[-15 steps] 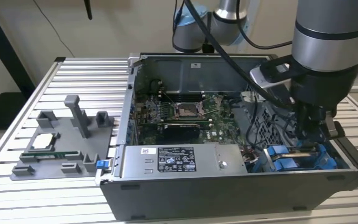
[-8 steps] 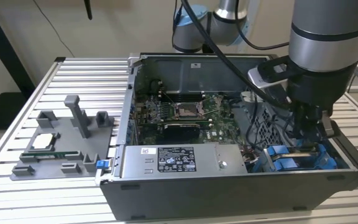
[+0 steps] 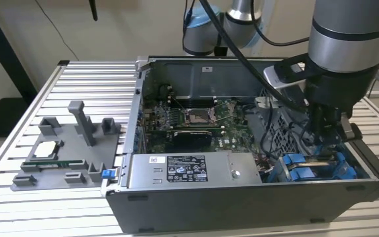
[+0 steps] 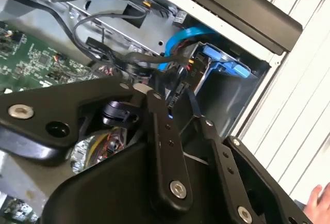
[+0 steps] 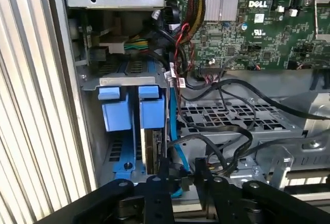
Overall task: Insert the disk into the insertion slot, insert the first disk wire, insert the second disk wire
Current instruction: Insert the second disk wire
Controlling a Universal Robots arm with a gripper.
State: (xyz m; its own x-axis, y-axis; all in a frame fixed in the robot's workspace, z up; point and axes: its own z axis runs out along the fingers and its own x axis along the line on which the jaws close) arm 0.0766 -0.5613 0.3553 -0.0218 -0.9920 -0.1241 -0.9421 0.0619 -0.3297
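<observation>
The arm reaches down into the open computer case [image 3: 242, 197] at the exterior view's right. Its claw [image 3: 329, 132] is low among the black cables [image 3: 295, 133] beside the drive cage [image 3: 278, 136].

In the first wrist view the disk [image 5: 150, 149] sits edge-on inside the insertion slot [image 5: 149, 81]. Its blue frame end is just beside the blue caddy [image 5: 113, 114] in the neighbouring bay. The claw [image 5: 181, 170] stands close to the disk, with its two black fingers [image 5: 161, 175] spread apart. Between them there seems to be a small black plug [image 5: 180, 177], which the open claw is not gripping, though the dark parts are hard to separate. A blue wire [image 5: 172, 126] runs along the disk towards this plug.

In the second wrist view a person's hand [image 4: 317, 203] shows beside the case, over the slatted table [image 4: 304, 79]. At the exterior view's left a grey parts tray [image 3: 64, 163] lies on the table.
</observation>
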